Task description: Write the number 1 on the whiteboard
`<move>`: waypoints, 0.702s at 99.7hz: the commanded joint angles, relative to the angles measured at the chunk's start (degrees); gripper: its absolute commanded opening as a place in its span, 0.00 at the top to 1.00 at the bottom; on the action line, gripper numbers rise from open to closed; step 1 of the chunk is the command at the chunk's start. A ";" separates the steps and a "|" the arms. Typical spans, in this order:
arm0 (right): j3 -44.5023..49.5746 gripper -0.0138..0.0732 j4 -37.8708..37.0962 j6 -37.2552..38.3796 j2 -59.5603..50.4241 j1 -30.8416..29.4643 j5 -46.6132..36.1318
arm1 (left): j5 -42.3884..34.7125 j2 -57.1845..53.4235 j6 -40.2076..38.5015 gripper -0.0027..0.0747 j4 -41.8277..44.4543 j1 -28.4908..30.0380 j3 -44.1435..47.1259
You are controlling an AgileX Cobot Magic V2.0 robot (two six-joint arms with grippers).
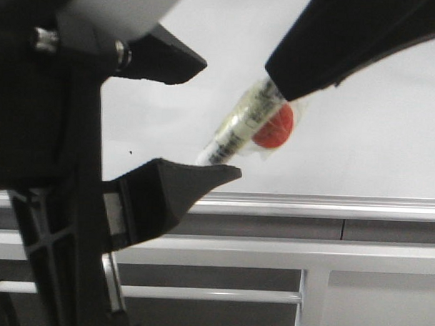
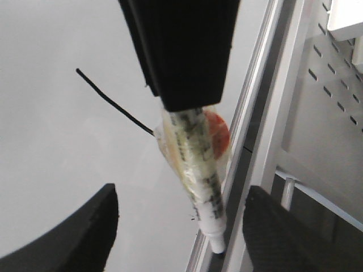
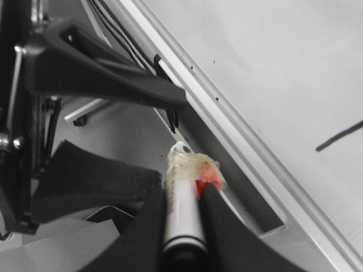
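Left wrist view: right gripper [image 2: 195, 122] clamped on marker [image 2: 198, 175], left gripper [image 2: 178, 224] spread apart.
Marker's axis slants across whiteboard [image 2: 51, 136] edge strip, tip well away from stroke [image 2: 113, 105] end; left arm nearer.

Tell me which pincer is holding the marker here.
The right pincer: its fingers are shut on the taped marker, seen best in the right wrist view. The left pincer stands open with nothing between its fingers, the marker merely passing in front of it.
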 commanded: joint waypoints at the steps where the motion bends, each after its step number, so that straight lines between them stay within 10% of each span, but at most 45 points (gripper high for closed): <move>1: -2.88 0.91 0.15 -0.12 -0.67 -0.23 -3.34 | -3.42 -0.88 -3.18 0.40 1.05 -0.25 -1.54; 70: -3.46 0.91 2.30 -0.12 -0.67 -0.03 -3.72 | -7.47 -0.51 -15.21 0.40 1.14 -0.11 -1.54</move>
